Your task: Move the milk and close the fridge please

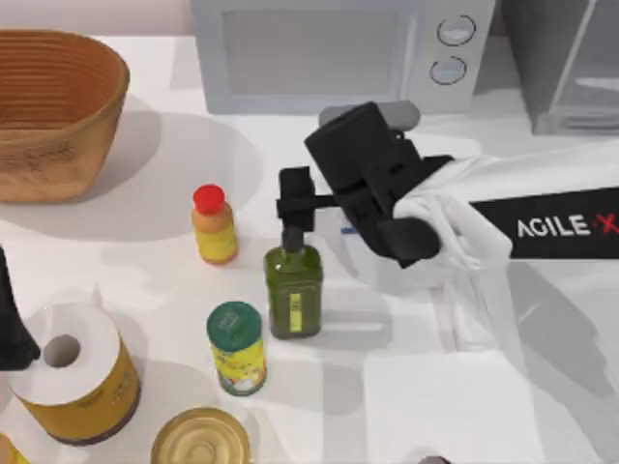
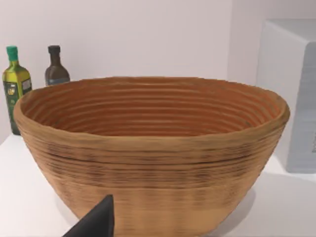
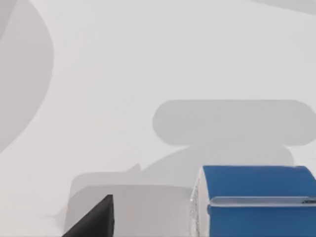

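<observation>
Right gripper (image 1: 334, 208) above blue-topped box-shaped milk carton (image 3: 254, 200).
Mid-frame, beside green glass bottle (image 1: 294, 288); finger state cannot be told.

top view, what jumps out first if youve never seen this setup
The right arm reaches in from the table's right, its black right gripper hanging mid-table just above the green bottle, with the blue top of the milk right below it in the right wrist view. The big woven basket fills the far left corner, with the white microwave behind centre. The left gripper sits parked at the left edge.
</observation>
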`<state>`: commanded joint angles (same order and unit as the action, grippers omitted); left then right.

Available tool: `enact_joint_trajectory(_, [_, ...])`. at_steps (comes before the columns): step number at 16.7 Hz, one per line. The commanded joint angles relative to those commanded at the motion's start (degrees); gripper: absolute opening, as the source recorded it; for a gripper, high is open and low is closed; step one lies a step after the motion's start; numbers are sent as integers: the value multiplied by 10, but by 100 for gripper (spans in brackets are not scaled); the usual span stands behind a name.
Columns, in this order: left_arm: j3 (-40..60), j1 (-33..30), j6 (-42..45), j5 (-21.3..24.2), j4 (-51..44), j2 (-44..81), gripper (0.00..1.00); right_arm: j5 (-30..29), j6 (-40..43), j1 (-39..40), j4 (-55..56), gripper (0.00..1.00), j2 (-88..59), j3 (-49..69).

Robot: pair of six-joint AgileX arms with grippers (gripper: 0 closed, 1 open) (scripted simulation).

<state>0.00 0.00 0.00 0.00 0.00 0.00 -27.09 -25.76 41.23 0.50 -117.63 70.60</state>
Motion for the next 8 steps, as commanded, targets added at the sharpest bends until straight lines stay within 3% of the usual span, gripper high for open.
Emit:
enact_joint_trajectory(6, [0,0,0,0,0,0,100,7,8,-11,15,100,-29,18])
enact_joint_trajectory(8, [0,0,0,0,0,0,100,7,8,-11,15,85,-29,18])
